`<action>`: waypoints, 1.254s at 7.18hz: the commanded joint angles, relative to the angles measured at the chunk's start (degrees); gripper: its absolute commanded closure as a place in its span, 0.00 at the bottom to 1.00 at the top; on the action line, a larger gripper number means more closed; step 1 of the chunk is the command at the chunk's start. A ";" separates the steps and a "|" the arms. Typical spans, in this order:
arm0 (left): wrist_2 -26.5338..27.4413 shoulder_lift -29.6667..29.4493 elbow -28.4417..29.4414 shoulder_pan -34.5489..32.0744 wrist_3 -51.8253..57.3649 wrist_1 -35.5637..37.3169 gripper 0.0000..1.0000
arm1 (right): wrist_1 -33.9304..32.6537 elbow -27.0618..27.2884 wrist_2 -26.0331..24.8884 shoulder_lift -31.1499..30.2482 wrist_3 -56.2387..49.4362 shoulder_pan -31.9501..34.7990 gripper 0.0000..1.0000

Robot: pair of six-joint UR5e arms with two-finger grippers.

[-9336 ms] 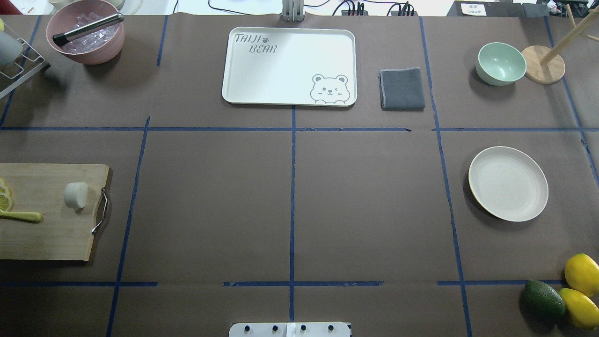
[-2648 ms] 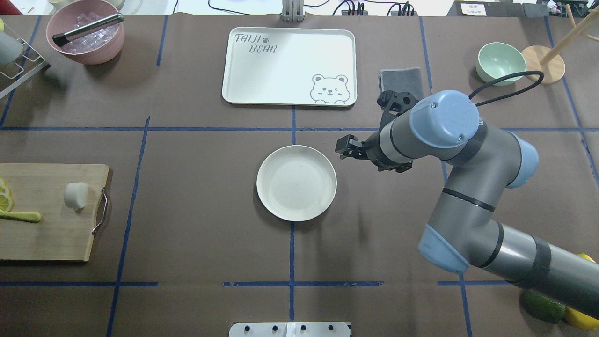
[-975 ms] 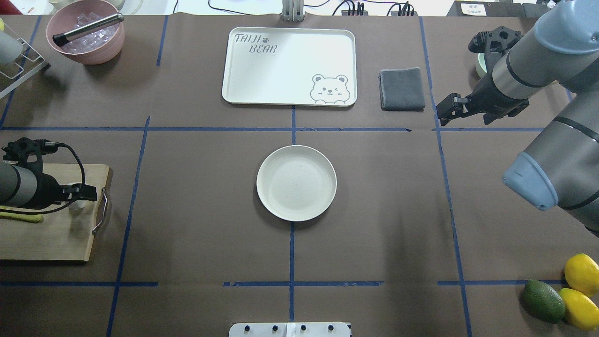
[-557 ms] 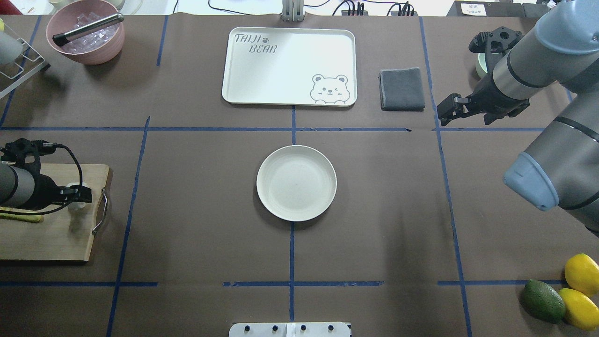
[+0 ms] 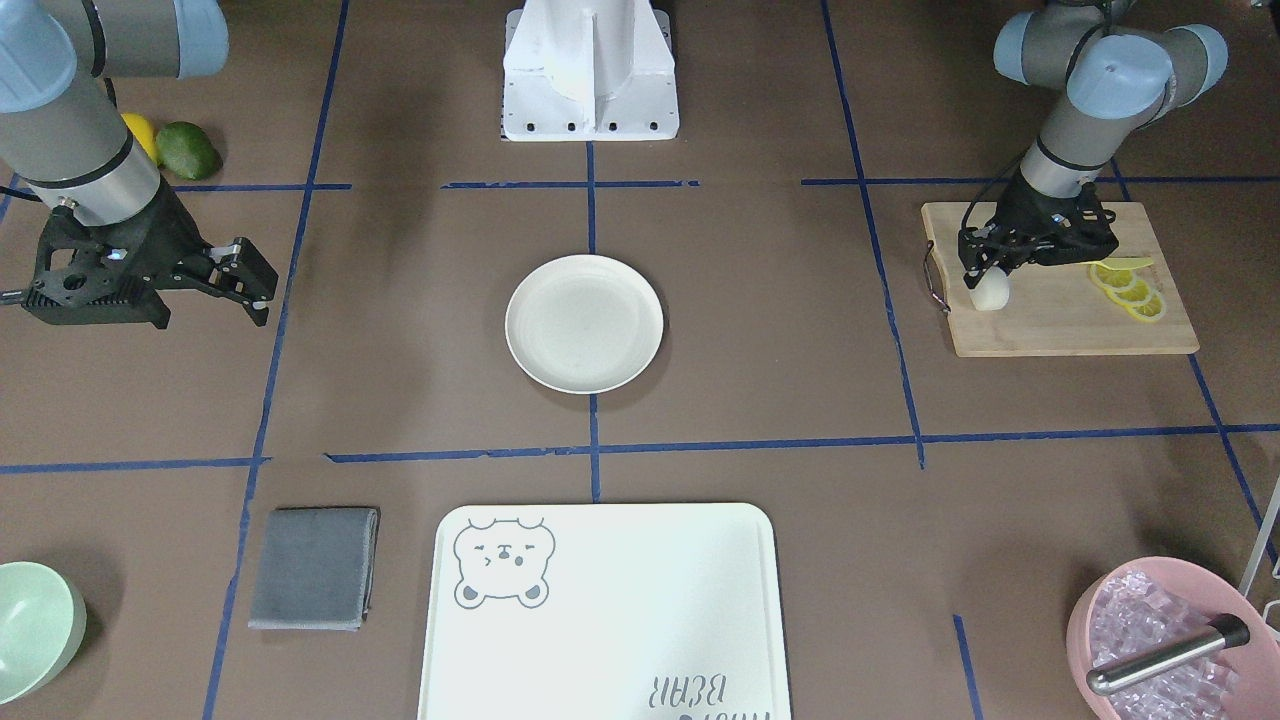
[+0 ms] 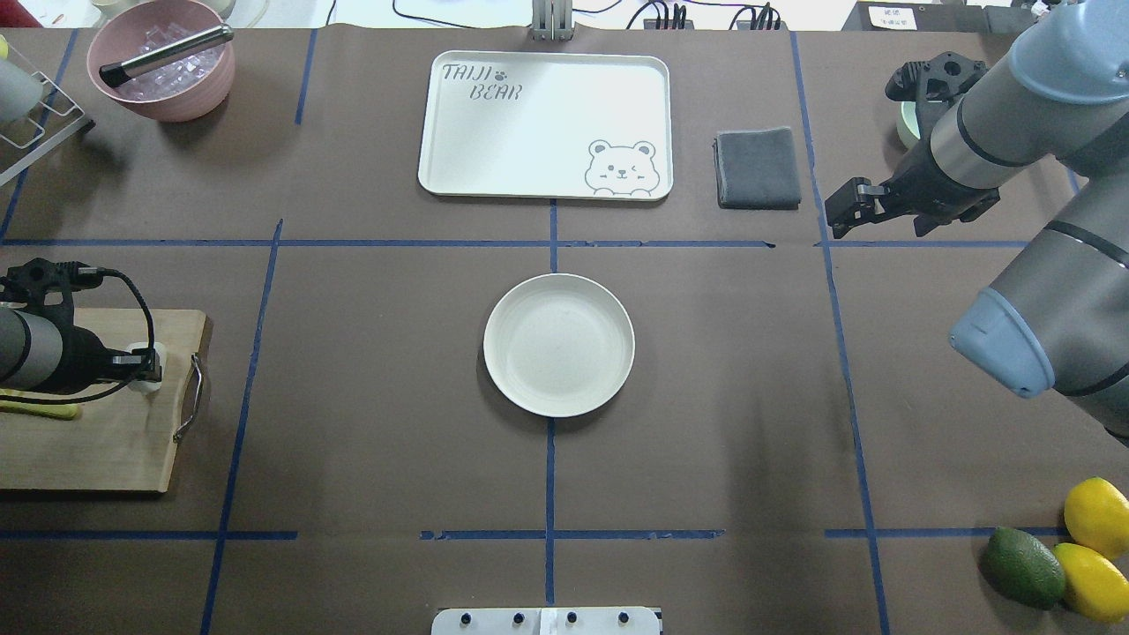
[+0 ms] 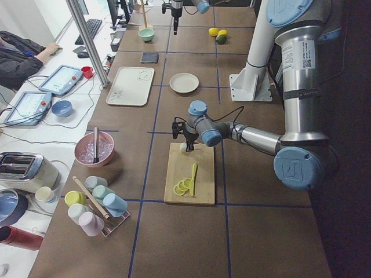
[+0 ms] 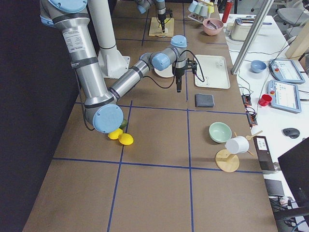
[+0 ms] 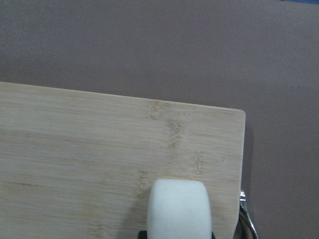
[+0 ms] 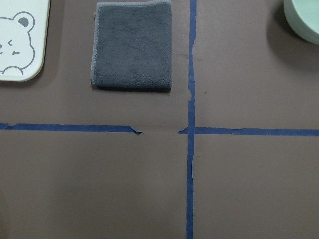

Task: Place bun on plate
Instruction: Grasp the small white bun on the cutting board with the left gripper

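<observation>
Left gripper (image 5: 987,270) dropped astride the bun (image 9: 179,206) by the board (image 6: 97,441) edge, grip unclear; right gripper (image 5: 262,298) open.

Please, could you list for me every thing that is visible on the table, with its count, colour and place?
bun: 1, off-white, on the cutting board
plate: 1, cream-white, centre of the table
cutting board: 1, wood, robot's left side
lemon slices: a few, yellow, on the cutting board
tray: 1, white with bear print, far centre
cloth: 1, grey, folded, beside the tray
green bowl: 1, mint, far right
pink bowl: 1, far left, holds ice and a metal tool
lemons: 2, yellow, near right
avocado: 1, green, beside the lemons
left gripper: black, fingers either side of the bun
right gripper: black, open, above the table near the cloth
</observation>
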 commanded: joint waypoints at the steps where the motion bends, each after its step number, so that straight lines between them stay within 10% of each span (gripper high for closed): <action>1: -0.23 0.18 -1.54 -0.47 0.05 0.41 0.68 | 0.00 0.07 0.06 -0.18 0.09 0.09 0.00; 4: -1.98 -3.83 -10.46 -3.02 0.22 15.45 0.68 | 0.00 0.42 4.17 -1.85 -2.35 4.55 0.00; 7: -1.20 -30.23 -12.71 0.21 -0.74 45.25 0.67 | 0.00 0.42 9.09 -7.98 -15.24 14.02 0.00; 9: 2.03 -38.36 -9.57 6.79 -7.91 48.14 0.67 | -0.09 0.16 11.48 -13.69 -27.18 22.02 0.00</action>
